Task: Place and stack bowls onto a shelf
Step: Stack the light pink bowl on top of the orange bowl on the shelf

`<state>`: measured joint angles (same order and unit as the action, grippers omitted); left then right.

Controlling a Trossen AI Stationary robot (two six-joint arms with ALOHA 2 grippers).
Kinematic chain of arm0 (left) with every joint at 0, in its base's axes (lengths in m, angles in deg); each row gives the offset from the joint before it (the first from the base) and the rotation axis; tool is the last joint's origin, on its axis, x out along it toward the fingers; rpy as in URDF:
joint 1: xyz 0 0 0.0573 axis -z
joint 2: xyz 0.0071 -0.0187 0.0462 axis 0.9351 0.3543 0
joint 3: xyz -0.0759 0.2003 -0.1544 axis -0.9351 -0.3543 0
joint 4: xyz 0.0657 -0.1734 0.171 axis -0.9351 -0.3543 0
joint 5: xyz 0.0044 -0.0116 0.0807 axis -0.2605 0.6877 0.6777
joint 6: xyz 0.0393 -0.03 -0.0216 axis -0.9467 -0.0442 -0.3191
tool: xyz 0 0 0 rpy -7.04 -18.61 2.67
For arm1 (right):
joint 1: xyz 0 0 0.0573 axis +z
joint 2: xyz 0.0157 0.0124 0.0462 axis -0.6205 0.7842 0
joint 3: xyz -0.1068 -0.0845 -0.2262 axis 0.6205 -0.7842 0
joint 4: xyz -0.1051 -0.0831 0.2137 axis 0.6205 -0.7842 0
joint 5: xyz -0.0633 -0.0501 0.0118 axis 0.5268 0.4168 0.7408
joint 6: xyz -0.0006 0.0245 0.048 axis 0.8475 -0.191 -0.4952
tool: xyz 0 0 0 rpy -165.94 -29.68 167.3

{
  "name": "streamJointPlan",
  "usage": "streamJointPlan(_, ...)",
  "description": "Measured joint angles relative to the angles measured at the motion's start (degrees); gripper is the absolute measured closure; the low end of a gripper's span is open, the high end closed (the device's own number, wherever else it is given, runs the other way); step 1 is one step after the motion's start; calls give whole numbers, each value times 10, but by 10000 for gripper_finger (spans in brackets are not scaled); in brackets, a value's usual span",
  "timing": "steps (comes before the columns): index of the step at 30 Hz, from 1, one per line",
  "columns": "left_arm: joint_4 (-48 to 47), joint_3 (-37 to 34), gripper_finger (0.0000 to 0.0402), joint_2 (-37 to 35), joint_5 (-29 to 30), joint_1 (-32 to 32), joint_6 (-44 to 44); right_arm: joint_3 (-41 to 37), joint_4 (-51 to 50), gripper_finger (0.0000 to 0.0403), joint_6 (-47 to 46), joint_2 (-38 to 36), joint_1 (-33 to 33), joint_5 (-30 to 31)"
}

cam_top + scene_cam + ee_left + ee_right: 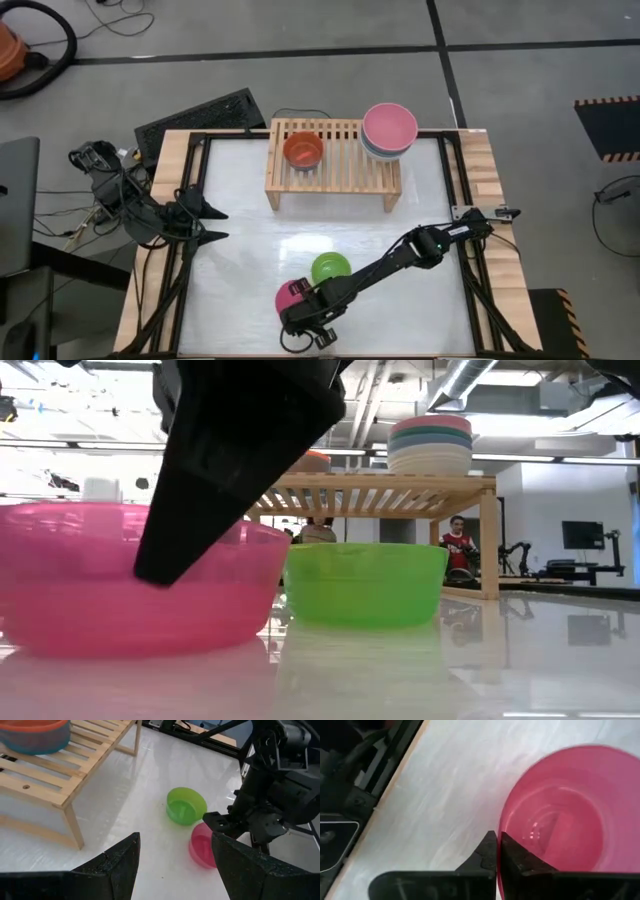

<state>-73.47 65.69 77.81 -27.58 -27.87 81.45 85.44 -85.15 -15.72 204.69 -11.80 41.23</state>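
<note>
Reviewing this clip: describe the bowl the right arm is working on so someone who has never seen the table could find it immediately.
Start at the wooden shelf along the table's far edge, then come to the near edge, where two small bowls sit side by side. It is the magenta bowl, with the right end effector shut on its rim. Its neighbour, the green bowl, stands free.

No readable text, label, brand or number in any view. The bowls, e.g. the magenta bowl (291, 297) and the lime green bowl (331, 268) just beside it, are plain, w/o print. The shelf (335, 170) has bare wood. A black perforated case lies near the shelf, beyond the counter edge, but any text on it is too small to read.
</note>
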Motion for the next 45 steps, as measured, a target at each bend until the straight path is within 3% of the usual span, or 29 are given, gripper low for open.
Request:
streamJointPlan(6, 0, 0, 173, 0, 0, 0, 1, 0, -13, 381, -52, -47, -16, -1)
streamJointPlan(14, 1, 0, 173, 0, 19, 0, 19, 1, 3, 381, -88, -191, -65, 47)
streamJointPlan(19, -1, 0, 173, 0, 53, 0, 45, 2, 40, 381, -50, -281, -125, 124)
streamJointPlan(22, -2, 0, 173, 0, 75, 0, 59, 3, 62, 381, -9, -309, -177, 140)
streamJointPlan(30, -8, 0, 173, 0, 94, 0, 105, 0, 56, 381, 50, -299, -332, 84)
streamJointPlan(36, -14, 0, 173, 0, 107, 0, 124, -11, 35, 381, 74, -302, -404, 73)
streamJointPlan(40, -14, 0, 173, 0, 138, 0, 127, -11, 2, 381, 92, -301, -432, 15)
streamJointPlan(45, -14, 0, 173, 0, 167, 0, 127, -11, -20, 381, 129, -273, -422, 4)
